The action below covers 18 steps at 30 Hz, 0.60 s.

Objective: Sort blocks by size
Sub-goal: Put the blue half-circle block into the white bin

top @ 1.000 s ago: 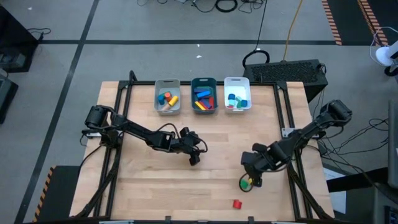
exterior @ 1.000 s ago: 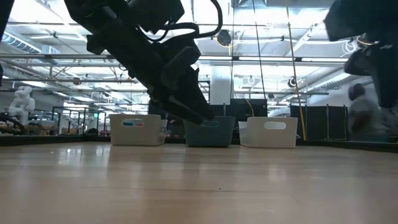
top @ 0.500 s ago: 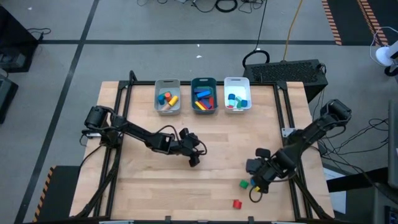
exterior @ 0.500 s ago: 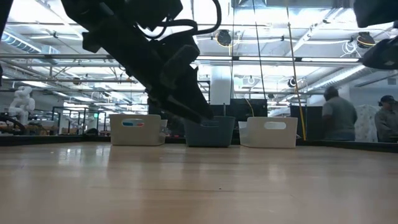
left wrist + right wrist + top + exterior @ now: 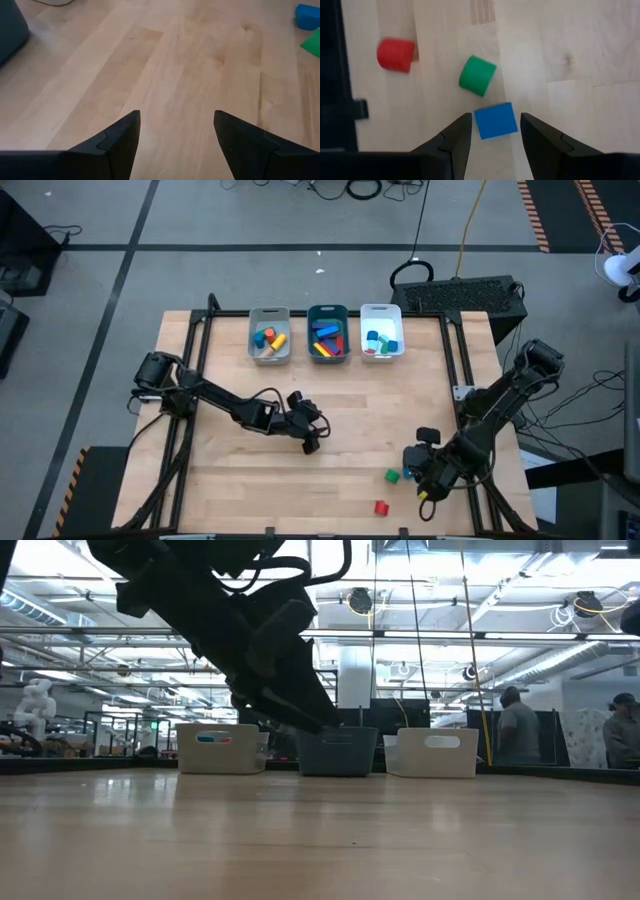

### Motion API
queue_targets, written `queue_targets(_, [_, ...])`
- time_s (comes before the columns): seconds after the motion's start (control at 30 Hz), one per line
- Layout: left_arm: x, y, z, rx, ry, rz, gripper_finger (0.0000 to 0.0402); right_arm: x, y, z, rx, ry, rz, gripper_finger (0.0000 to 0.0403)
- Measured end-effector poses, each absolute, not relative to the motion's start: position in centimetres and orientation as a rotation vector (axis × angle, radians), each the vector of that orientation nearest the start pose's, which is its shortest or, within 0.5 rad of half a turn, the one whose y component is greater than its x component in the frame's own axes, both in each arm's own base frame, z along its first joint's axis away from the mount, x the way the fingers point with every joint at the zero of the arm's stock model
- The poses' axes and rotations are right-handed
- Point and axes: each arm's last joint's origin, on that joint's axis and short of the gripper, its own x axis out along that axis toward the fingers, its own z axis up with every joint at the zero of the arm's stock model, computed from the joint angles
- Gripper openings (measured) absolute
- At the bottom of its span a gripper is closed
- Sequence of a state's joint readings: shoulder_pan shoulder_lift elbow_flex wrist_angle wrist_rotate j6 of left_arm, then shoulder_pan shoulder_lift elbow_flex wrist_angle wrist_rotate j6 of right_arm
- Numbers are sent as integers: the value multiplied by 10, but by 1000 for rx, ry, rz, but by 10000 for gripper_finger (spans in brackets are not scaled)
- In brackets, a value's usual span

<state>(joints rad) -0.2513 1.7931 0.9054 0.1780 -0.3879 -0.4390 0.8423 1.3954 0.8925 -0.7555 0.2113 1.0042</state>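
Right tool (image 5: 492, 132) has shifted toward counter's front edge; fingers parted, ungrasping, straddling blue block (image 5: 495, 120) just ahead

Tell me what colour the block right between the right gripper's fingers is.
Blue. The cube shows best in the right wrist view, beside a green cylinder.

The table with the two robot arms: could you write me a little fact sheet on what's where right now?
Loose blocks: red cylinder, green cylinder, blue cube, on the wood near the table's front right
Right gripper: open, fingers on either side of the blue cube, not gripping it
Left gripper: open, empty, over bare wood mid-table
Trays: grey tray, teal tray, white tray, in a row at the far edge, each holding blocks
Background: people standing beyond the table
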Motion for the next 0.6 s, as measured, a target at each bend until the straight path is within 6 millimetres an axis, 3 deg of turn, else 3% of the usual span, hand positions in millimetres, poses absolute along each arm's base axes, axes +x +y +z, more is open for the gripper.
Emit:
queue_targets(0.33, [343,-76,147,-193,624,291,253,174,189,180,15,1292,-2,158])
queue_targets(0.6, [343,-75,148,-184,617,312,253,177,191,168,-12,1341,-3,232])
